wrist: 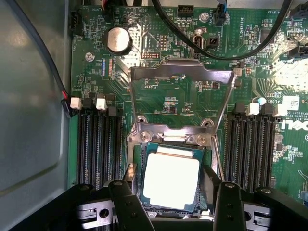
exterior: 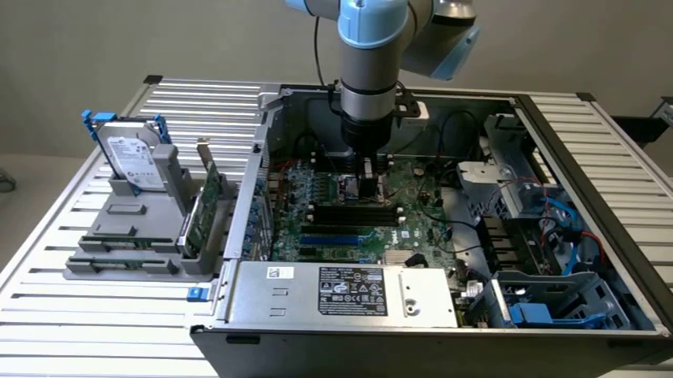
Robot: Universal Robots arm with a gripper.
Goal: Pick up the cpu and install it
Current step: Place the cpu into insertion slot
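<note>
Evidently the socket's metal retention frame (wrist: 179, 77) is swung up and away so that the socket bed is left uncovered. The cpu (wrist: 171, 180) is seen lying flat and square in that bed on the motherboard (wrist: 159, 103), between the two banks of memory slots (wrist: 98, 149). The gripper (wrist: 171, 175) is held straight down into the open computer case (exterior: 421, 350), judged so that the chip is met level. Its fingers (wrist: 126, 202) are spread wide and are placed one on each side of the cpu, just beside its opposite edges; whether those edges are touched cannot be told. The chip is thus found directly between the fingertips, under the wrist.
</note>
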